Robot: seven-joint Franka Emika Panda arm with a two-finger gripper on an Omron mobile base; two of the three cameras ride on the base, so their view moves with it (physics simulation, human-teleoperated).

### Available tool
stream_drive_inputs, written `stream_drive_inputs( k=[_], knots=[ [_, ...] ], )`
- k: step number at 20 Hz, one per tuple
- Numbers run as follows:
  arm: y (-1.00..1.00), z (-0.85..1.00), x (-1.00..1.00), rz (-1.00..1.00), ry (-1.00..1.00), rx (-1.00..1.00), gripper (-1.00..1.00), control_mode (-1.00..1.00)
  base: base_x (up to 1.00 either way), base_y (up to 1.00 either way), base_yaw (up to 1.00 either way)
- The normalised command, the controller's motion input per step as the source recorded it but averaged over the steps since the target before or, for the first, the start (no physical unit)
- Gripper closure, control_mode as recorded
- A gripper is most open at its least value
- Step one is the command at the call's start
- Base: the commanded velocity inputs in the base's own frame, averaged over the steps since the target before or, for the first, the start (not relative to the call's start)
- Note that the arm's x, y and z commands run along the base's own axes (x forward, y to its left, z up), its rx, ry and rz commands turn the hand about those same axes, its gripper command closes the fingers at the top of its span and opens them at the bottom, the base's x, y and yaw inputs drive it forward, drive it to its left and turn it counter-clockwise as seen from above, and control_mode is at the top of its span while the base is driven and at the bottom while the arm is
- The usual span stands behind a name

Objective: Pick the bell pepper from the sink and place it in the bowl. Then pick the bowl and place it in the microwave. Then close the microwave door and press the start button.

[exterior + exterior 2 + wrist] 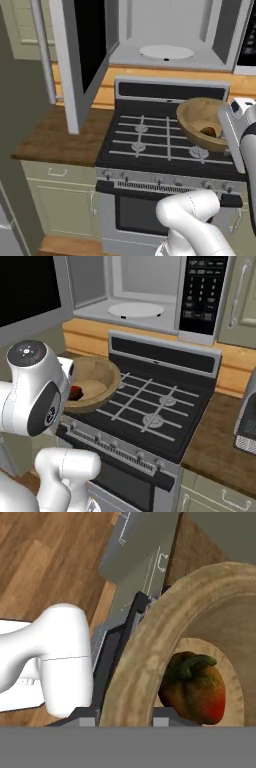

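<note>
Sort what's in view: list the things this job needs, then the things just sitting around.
Job: bowl gripped at its rim, tilted over the stove; bell pepper inside it; microwave, open; microwave door; gripper.

Bystanders: stove; wooden counter; cabinet drawers.

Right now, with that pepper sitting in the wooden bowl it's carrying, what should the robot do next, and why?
Probably lift the bowl up and forward toward the microwave. The gripper grips its rim, the bell pepper is inside, the microwave door stands open and the turntable is bare.
</note>
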Motion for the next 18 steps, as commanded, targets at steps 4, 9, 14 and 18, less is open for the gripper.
stream_drive_inputs(
  k=[4,9,14,18],
  knots=[
    [0.0,0.0,0.0,0.0,0.0,0.0,1.0,1.0,0.78,-0.16,0.1],
    [0.0,0.0,0.0,0.0,0.0,0.0,1.0,1.0,0.06,-0.21,0.4],
    [0.0,0.0,0.0,0.0,0.0,0.0,1.0,1.0,0.15,-0.12,0.41],
    [0.0,0.0,0.0,0.0,0.0,0.0,1.0,1.0,0.05,-0.06,0.25]
  ],
)
